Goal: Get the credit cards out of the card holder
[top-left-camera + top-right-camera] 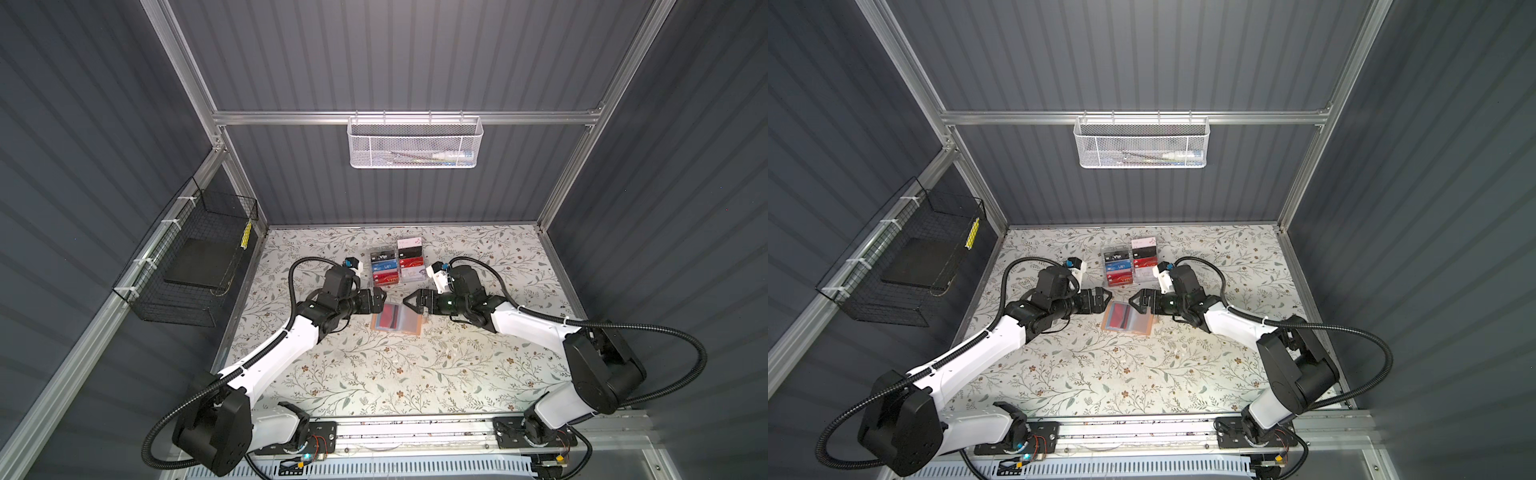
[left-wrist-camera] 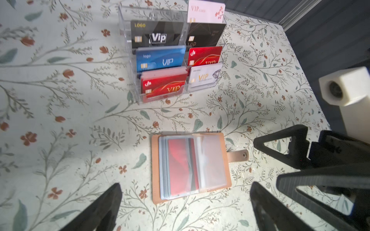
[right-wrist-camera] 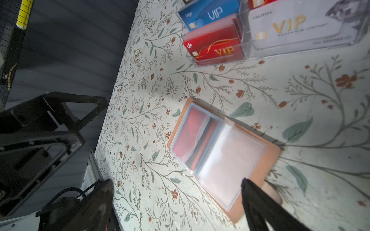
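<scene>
Left pincer (image 1: 380, 300), right pincer (image 1: 413, 305) splayed, facing

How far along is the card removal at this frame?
Done: the card holder lies open on the table. In hand: nothing yet; the left tool and right tool hang open on either side of it, empty. Left: the red card sits tucked inside the holder and no card lies loose on the table, so every removal remains.

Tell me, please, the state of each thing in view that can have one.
card holder: open, lying flat.
snap tab: unfastened.
red card: inside a sleeve.
left gripper: open, holding nothing.
right gripper: open, holding nothing.
acrylic rack: upright, cards in slots.
</scene>
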`<state>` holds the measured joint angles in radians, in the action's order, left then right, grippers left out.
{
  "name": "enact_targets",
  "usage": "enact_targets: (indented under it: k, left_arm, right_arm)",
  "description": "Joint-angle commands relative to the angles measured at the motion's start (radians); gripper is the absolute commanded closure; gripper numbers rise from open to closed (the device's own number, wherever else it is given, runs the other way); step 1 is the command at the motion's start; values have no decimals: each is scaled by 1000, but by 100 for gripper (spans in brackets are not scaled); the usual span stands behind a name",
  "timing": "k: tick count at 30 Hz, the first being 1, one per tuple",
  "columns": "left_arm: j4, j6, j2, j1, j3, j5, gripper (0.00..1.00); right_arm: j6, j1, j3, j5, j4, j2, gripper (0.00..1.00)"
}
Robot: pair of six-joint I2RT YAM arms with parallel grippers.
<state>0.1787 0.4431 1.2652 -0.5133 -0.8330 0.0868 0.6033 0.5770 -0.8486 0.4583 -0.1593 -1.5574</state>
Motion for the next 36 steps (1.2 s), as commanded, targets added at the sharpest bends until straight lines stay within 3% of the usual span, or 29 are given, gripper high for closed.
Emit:
enact_targets:
  k: [1, 13, 36]
  left_arm:
    - [-89, 116, -13, 5, 44, 74, 0]
    - [-358, 266, 148, 5, 145, 200, 0]
    - [-521, 364, 275, 6, 209, 235, 0]
  right_arm:
    - [20, 12, 6, 34, -39, -5, 1]
    - [62, 12, -7, 42, -69, -125, 1]
    - [86, -27, -71, 36, -33, -291, 1]
